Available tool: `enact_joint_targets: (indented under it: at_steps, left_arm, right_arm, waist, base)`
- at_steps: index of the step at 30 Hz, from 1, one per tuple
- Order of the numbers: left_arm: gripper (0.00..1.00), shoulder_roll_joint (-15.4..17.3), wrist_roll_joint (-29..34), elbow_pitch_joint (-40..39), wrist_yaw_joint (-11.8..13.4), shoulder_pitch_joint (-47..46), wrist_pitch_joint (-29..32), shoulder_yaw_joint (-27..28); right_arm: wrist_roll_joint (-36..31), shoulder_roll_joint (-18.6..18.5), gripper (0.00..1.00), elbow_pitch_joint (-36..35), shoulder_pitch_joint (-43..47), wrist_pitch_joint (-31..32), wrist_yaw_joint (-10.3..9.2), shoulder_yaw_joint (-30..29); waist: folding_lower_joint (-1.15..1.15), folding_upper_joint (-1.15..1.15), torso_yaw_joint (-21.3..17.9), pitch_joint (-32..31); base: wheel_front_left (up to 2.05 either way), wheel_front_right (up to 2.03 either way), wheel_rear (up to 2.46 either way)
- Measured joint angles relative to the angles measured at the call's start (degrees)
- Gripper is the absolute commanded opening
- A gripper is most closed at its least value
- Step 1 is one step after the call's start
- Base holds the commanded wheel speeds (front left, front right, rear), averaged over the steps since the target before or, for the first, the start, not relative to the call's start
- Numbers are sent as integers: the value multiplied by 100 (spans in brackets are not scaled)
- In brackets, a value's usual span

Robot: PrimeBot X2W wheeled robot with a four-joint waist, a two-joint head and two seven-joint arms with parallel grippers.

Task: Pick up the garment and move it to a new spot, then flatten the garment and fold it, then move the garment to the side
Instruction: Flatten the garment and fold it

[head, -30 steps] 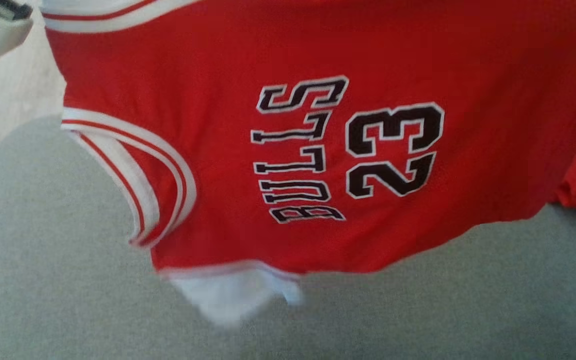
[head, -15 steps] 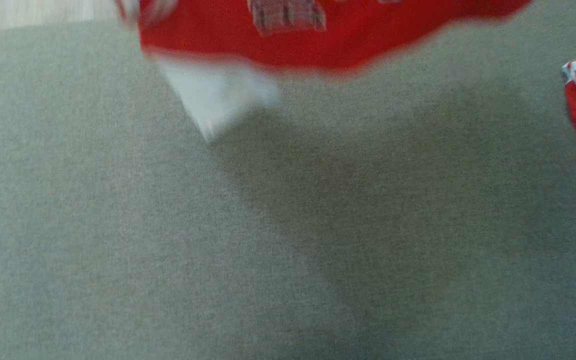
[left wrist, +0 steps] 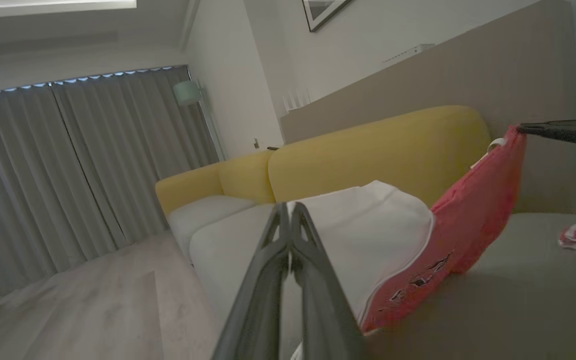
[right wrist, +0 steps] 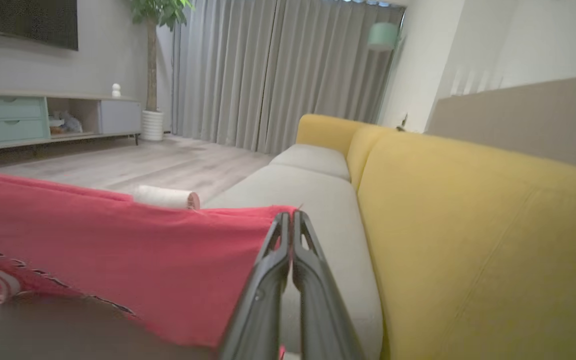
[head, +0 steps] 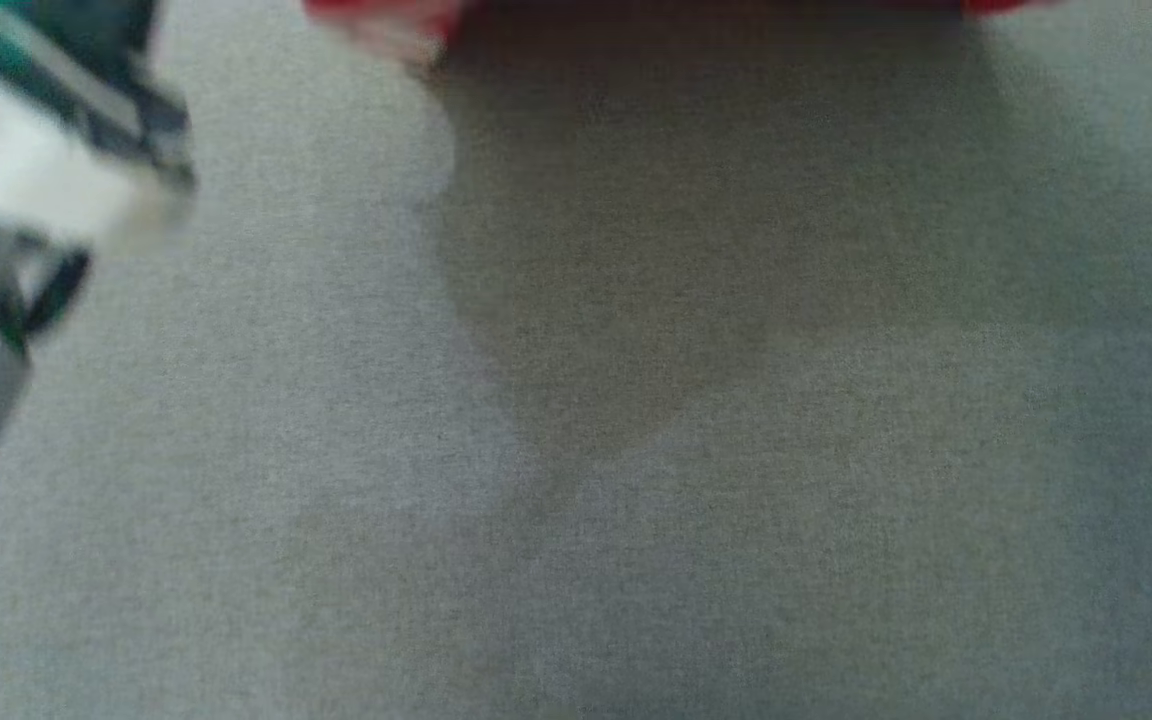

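Item: red garment [left wrist: 473,215], held aloft over the grey sofa seat, showing at the top edge of the head view.
Left end effector [left wrist: 290,206]: closed, pinching the white-lined edge.
Right end effector [right wrist: 292,215]: closed on the opposite red edge.
Long axis: spanned between the two grips, loose cloth hanging downward.
Status, as judged: pick-up done. Setting down, flattening, folding and moving aside outstanding.

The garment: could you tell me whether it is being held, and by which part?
Yes: the red garment hangs by its top edge, left gripper and right gripper pinching opposite ends.
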Motion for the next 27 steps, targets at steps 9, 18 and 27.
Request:
enact_joint_targets:
  at_steps: [9,18,27]
  left_arm:
    - [0,457,334,-1047,18,2616,2,-319]
    - [0,842,-249,-1680,255,5096,282,-1001]
    - [0,921,-134,-1602,363,5255,252,-1014]
  right_arm:
    - [124,-9,0,-408,2358,1,0,-378]
    - [-259,79,0,-1079,5280,2,0,-1055]
    - [-345,387,0,-1480,6015,107,0,-1292]
  waist:
    - [-2,0,129,-574]
    - [-2,0,197,-1471]
    - [-2,0,199,-1654]
  base:
    - [0,0,0]
    - [0,0,0]
    - [0,0,0]
